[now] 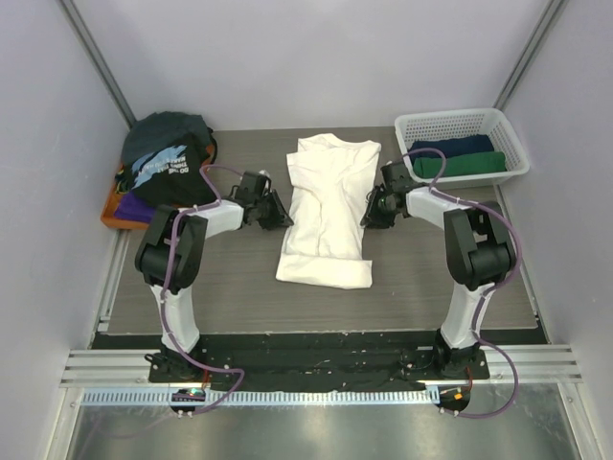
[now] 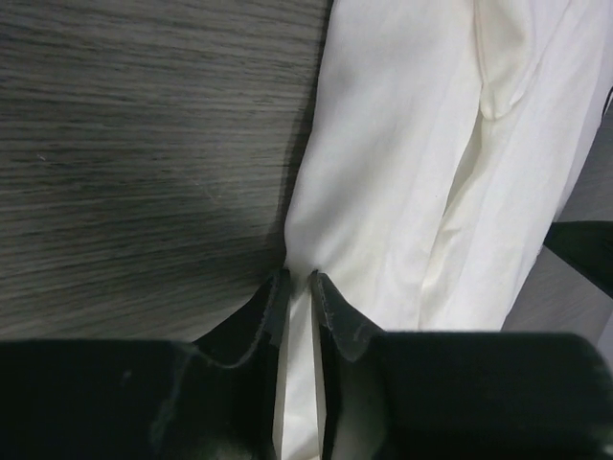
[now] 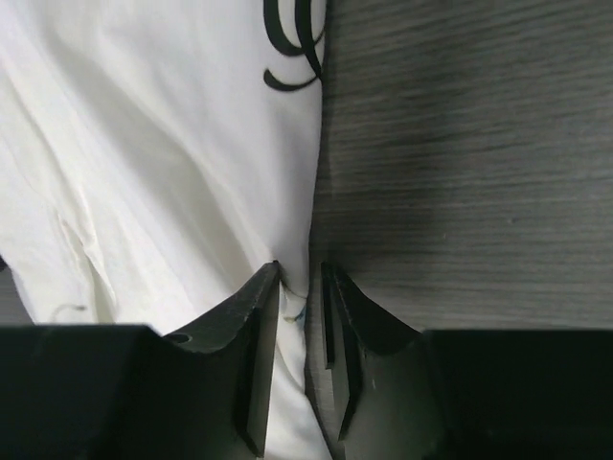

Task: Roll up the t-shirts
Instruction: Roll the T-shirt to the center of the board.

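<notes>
A cream-white t-shirt (image 1: 326,206) lies folded lengthwise in the middle of the table, collar end at the back. My left gripper (image 1: 283,219) is at its left edge and is shut on a fold of the white cloth (image 2: 402,144), which fills the narrow gap between the fingers (image 2: 330,307). My right gripper (image 1: 368,217) is at the shirt's right edge (image 3: 192,144). Its jaws stand narrowly apart around that edge, with cloth against one finger (image 3: 251,307) and bare table showing beside the other. A black curl of print (image 3: 292,38) shows on the shirt.
A pile of shirts sits at the back left: dark teal (image 1: 172,127), black with pale-blue lettering (image 1: 165,172), purple (image 1: 134,209). A white lattice basket (image 1: 508,144) at the back right holds a navy (image 1: 458,147) and a green (image 1: 469,165) folded shirt. Grey walls close both sides.
</notes>
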Controlling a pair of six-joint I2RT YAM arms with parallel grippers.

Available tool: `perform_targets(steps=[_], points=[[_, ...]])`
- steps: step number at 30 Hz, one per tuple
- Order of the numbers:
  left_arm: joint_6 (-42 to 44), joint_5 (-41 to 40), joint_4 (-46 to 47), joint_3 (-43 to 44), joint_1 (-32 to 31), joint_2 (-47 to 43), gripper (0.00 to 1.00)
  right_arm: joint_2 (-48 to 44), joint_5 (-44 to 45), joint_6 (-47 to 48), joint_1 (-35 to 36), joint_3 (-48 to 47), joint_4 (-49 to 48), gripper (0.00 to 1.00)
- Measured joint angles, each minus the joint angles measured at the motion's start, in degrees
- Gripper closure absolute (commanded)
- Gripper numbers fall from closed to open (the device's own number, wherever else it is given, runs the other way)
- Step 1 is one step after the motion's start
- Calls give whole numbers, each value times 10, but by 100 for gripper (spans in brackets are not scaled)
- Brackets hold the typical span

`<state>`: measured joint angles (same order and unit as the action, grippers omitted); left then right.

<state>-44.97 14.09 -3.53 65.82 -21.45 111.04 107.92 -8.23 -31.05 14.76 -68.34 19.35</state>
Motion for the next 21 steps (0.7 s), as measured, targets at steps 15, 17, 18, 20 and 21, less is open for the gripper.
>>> perform_targets(steps=[15,17,18,20,21], points=[[-76,-69,158,-154,0,-67,100,98,7,-5,28,-126,9,87],[-81,-81,169,-183,0,-87,100,102,7,-5,39,-131,8,87],[-82,-85,170,-192,0,-94,100,102,9,-5,42,-131,8,87],[-82,-89,170,-193,0,-97,100,102,16,-5,47,-131,8,87],[-81,-90,167,-191,0,-96,100,101,21,-5,49,-131,9,86]])
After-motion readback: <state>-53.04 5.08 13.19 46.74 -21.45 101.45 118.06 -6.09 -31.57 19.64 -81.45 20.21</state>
